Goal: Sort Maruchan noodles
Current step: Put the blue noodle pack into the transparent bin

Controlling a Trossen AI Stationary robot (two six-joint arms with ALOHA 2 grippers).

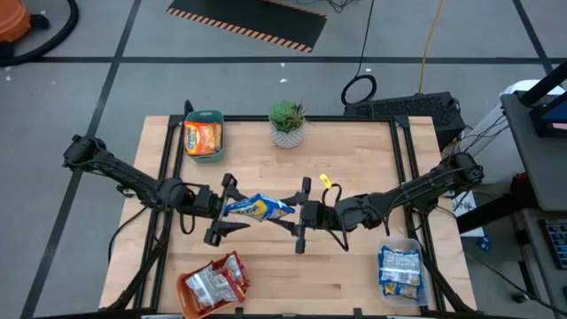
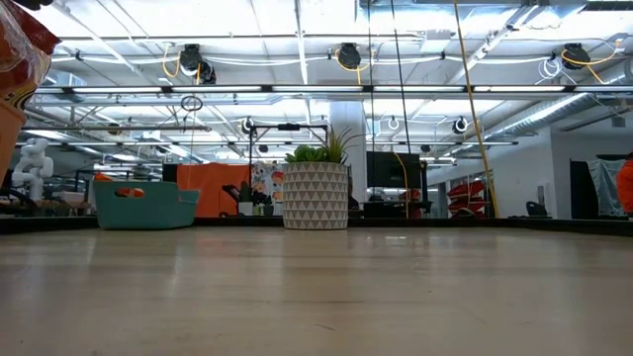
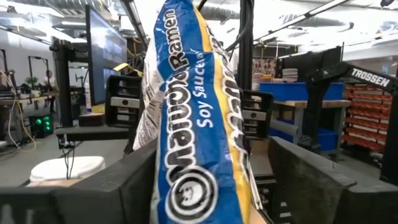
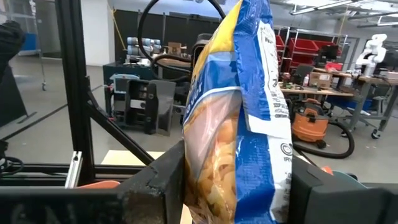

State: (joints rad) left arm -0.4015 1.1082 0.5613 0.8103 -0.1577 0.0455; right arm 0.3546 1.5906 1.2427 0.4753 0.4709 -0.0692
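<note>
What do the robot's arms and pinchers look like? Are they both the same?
Yes, they match. Both arms are dark, thin and jointed, with black cables running along them. The left gripper and right gripper each have two flat, blocky black fingers. White "TROSSEN" lettering marks a separate black structure at the right edge of the left wrist view.

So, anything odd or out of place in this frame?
Only the blue-and-yellow ramen packet: it hangs in mid-air between the left gripper and right gripper, a hand-over. The bins look tidy.
</note>
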